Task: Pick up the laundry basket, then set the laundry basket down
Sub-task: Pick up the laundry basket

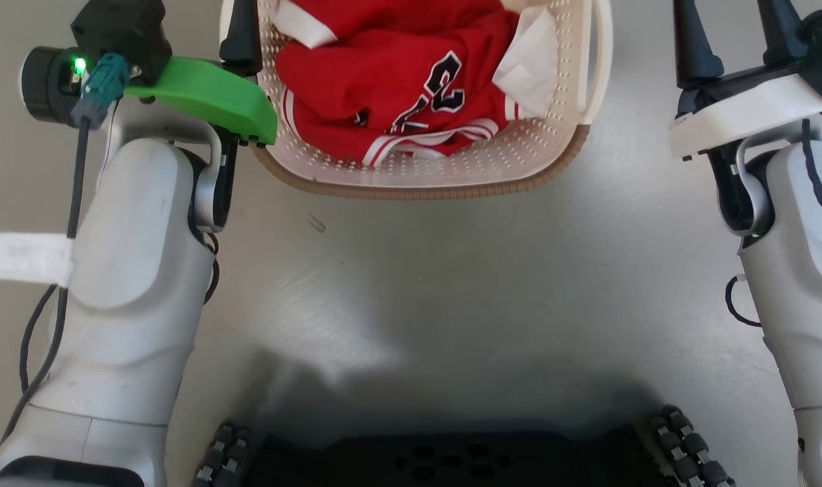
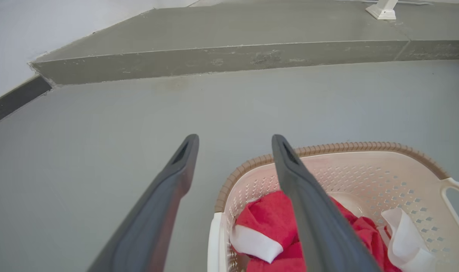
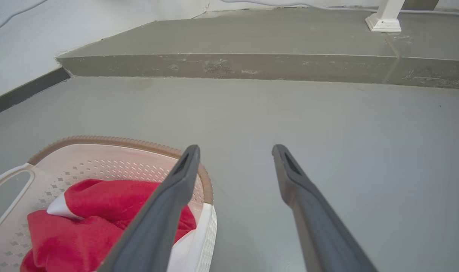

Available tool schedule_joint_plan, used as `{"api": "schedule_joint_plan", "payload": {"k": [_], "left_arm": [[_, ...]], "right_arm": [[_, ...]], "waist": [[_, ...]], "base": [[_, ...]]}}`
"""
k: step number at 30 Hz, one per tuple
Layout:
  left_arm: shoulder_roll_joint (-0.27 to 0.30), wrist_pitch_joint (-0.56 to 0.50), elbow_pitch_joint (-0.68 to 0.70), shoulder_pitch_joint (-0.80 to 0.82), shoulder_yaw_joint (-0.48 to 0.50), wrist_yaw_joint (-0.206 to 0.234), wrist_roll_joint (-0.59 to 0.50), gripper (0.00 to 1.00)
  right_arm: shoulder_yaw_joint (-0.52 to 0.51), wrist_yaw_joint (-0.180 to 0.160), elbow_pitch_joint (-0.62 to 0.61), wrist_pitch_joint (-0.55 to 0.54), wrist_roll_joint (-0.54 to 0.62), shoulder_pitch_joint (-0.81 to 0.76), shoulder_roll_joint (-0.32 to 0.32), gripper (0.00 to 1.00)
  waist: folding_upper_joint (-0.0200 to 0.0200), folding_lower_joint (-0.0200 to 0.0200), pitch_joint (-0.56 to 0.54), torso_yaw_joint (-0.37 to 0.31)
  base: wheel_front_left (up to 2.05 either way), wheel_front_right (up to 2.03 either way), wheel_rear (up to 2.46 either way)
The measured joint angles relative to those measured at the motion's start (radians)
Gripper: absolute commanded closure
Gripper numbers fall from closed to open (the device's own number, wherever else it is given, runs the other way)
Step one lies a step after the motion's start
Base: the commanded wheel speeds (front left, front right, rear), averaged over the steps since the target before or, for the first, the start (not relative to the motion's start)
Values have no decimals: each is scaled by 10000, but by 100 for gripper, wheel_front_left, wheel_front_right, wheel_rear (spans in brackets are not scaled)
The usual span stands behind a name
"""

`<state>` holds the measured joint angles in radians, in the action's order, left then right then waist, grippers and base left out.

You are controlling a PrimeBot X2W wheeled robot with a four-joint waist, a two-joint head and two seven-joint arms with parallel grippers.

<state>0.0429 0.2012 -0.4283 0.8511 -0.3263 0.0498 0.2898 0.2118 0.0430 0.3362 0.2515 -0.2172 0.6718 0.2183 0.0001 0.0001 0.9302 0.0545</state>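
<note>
A basket [image 1: 451, 169] of red clothes [image 1: 384, 74] is seen on the floor [image 1: 418, 284] between two spread grippers.
The left gripper [image 2: 233, 141] is held astride the left handle [image 2: 213, 241], one finger outside, one over the clothes. The right gripper [image 3: 235, 151], equally parted, is set out to the right of the right handle [image 1: 604, 61], apart from it, so the left is judged nearer. Nothing is gripped yet.

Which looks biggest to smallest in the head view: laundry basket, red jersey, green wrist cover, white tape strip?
1. laundry basket, though cut off by the top edge
2. red jersey
3. green wrist cover, nearer the camera
4. white tape strip
</note>
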Motion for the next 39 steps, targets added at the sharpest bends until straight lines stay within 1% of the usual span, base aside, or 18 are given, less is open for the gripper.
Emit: {"api": "schedule_joint_plan", "payload": {"k": [4,7,10,15,21,26,27,28,31,33,39], "left_arm": [[-29,-69,-719,129,-12,-163,155,0],[-46,-161,-1221,151,-2,-330,297,0],[-58,-255,-1684,164,-2,-481,502,0],[-71,-372,-2353,296,0,-677,637,0],[-105,-374,-2920,540,35,-779,765,0],[-119,-351,-3344,757,67,-897,769,0],[-121,-332,-3409,803,77,-905,769,62],[-123,-328,-3469,856,79,-924,769,100],[-128,-316,-3670,1020,63,-1024,769,100],[-173,-297,-3799,1068,36,-1081,769,100],[-265,-128,-4311,1081,-17,-1210,769,100]], "right_arm": [[123,15,543,0,4,119,-61,0],[245,96,828,0,56,213,-157,0],[403,186,1106,0,73,248,-267,0],[520,211,1522,2,73,374,-420,0],[732,362,1962,4,73,406,-619,0],[825,407,2266,4,73,491,-704,0],[834,437,2330,4,73,546,-709,8],[840,447,2391,4,73,594,-713,100],[886,537,2550,8,56,697,-796,100],[894,535,2638,31,36,784,-894,100],[865,556,3097,31,-56,869,-915,100]], "waist": [[0,0,401,19],[0,0,609,30],[0,0,748,28],[0,-1,890,-16],[0,0,1000,-84],[0,-1,1056,-117],[0,-1,1062,-123],[0,-1,1067,-129],[0,-1,1072,-145],[0,-1,1062,-159],[0,-1,876,-192]], "base": [[0,0,0],[0,0,0],[0,0,0],[0,0,0],[0,0,0],[0,0,0],[0,0,0],[0,0,0],[0,0,0],[0,0,0],[0,0,0]]}}
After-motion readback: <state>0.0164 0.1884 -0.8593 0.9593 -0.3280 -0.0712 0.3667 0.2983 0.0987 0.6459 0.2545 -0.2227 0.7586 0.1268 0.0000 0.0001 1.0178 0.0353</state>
